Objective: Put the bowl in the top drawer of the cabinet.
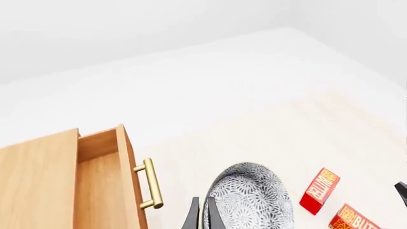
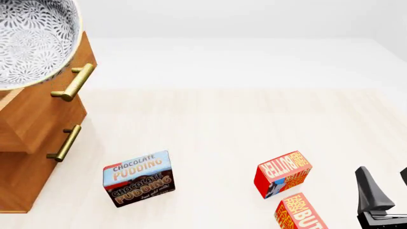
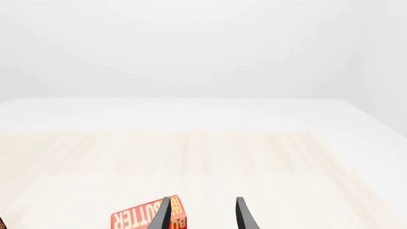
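Bowl (image 2: 28,40) fills the front view's upper left, closest to the lens, tipped so its patterned inside faces the camera; it hangs above the cabinet (image 2: 25,129), over the pulled-out top drawer (image 2: 45,102). It looks lifted well off the bench (image 2: 216,133), prob. so it can clear the drawer's front wall before going down into the box.

Left wrist view shows why it sits at that angle: left end effector (image 1: 203,217) has its two dark fingers close together w/ the bowl's rim pinched between them, so the bowl hangs from one edge and tilts. Same view shows the drawer's open interior (image 1: 102,186) and its brass handle (image 1: 151,183) beside the bowl, so the drawer is already out enough to take it. Whether the bowl is centred over the opening can't be judged from these angles.

Right end effector (image 3: 203,214) is parked low at the bench's right side, fingers spread apart w/ nothing between them, kept out of the left arm's way. Just beyond it lies a red butter box (image 2: 283,174), w/ a second butter box (image 2: 302,214) nearer the camera, and a pudding box (image 2: 138,177) stands near the cabinet's foot. None sit under the bowl's likely path.

Est. progress: late stage, lowering and release still to do. Risk: rim-only pinch could let the bowl swing or slip.
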Motion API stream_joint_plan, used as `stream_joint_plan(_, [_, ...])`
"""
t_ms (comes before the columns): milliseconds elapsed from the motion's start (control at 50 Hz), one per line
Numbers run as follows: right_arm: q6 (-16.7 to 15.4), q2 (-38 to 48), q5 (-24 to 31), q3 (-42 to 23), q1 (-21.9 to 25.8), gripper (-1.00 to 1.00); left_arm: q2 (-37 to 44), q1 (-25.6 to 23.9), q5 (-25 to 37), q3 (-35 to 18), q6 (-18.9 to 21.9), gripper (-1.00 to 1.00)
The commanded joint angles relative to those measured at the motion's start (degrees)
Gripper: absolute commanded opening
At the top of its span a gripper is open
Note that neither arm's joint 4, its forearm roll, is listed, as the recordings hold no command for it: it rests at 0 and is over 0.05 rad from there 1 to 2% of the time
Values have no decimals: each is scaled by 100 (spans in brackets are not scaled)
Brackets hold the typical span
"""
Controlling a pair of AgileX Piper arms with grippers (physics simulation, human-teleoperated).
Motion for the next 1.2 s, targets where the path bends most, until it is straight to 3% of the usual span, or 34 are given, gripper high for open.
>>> stream_joint_plan(20, [1, 1, 0, 0, 6, 100, 285, 135, 32, -346, -275, -100])
stream_joint_plan(280, [-4, -2, -1, 0, 17, 100, 286, 339, 366, -659, -602, -100])
stream_joint_plan(380, [-1, 0, 0, 0, 14, 100, 328, 389, 578, -764, -982, -100])
stream_joint_plan(820, [-2, 1, -1, 0, 21, 100, 594, 1113, 623, -859, -1304, -100])
stream_joint_plan(960, [-2, -3, -2, 0, 24, 100, 712, 1366, 669, -856, -1486, -100])
stream_joint_plan(980, [-1, -4, -2, 0, 20, 100, 691, 1328, 695, -738, -1703, -100])
stream_joint_plan(1140, [3, -7, -3, 0, 25, 100, 796, 1603, 729, -989, -1586, -100])
stream_joint_plan(1200, [3, -9, -4, 0, 28, 100, 805, 1690, 757, -1007, -1774, -100])
